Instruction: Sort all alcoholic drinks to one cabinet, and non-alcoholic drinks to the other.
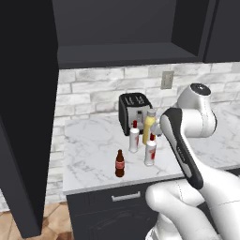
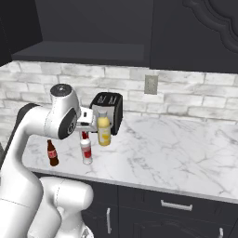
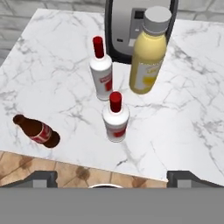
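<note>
Below the open pincer [image 3: 111, 179]: nearer white red-capped bottle [image 3: 116, 117], upright, directly ahead; second white red-capped bottle [image 3: 101, 70], upright, just beyond it. Yellow juice bottle [image 3: 149, 52], grey cap, upright, ahead-right; small brown bottle [image 3: 37, 130], red label, upright, well apart to the left. Open dark wall cabinet [image 1: 126, 54] with bare shelf, above all.

The arm [image 1: 187, 154] is glossy white, built of rounded, bulbous shells with smooth curves. A long dark charcoal band runs along one link, and a dark circular cap tops the rounded joint [image 2: 61, 90]. At the hand, a pale grey block [image 2: 87, 118] shows small dark fittings.
</note>
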